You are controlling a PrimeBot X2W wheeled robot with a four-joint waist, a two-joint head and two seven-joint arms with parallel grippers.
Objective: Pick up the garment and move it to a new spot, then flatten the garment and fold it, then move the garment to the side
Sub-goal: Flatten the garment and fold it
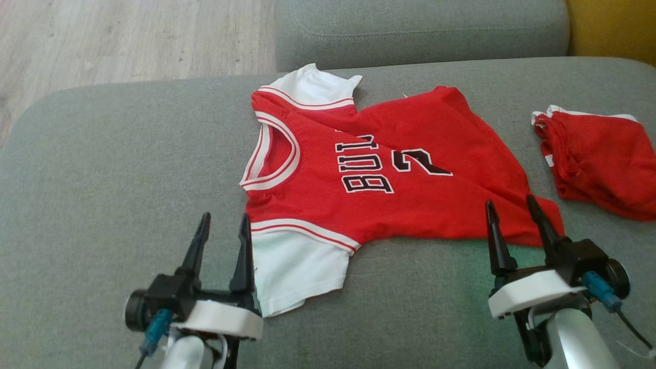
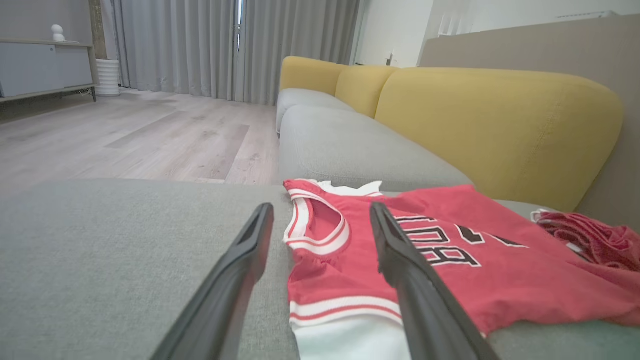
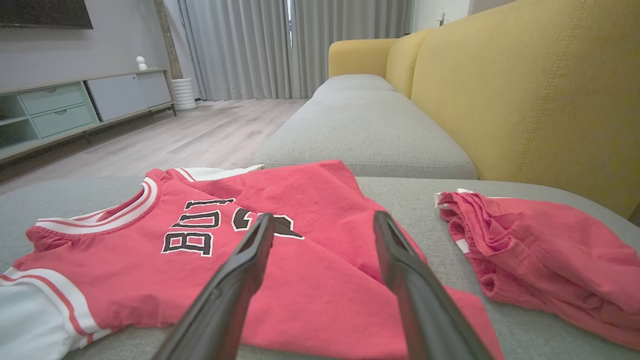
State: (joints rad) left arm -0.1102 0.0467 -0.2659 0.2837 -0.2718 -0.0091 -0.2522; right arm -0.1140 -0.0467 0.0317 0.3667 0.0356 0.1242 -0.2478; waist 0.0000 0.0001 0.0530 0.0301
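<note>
"Left gripper (image 1: pixel 225 219) first: how did it stand?"

"Wide open, holding nothing. It stood at the near edge of the grey seat cushion (image 1: pixel 102 179), its two dark fingers pointing away from the robot, the inner one at the edge of a white sleeve of the garment (image 1: pixel 369 169)."

"And the right gripper (image 1: pixel 510 201)?"

"Open just as wide, and empty too. Its fingers rose over the near hem corner of the shirt; whether the tips touched the cloth I could not tell."

"Where did the garment lie?"

"Spread on the cushion between and beyond the two grippers, front up, neck toward the robot's left, hem toward its right. It was a red jersey with white sleeves, striped trim, and dark letters and a number on the chest. A fold crossed its far part."

"Anything beside it?"

"A second red piece (image 1: pixel 599 159), bunched, lay on the same cushion to the right, apart from the jersey."

"Farther off?"

"Another grey seat (image 1: pixel 420 31) past the first, a yellow backrest (image 2: pixel 500 125) along the right, pale wood floor (image 1: pixel 128 41) to the left, and grey curtains (image 2: pixel 200 45) and a low cabinet (image 3: pixel 75 105) at the far walls."
</note>
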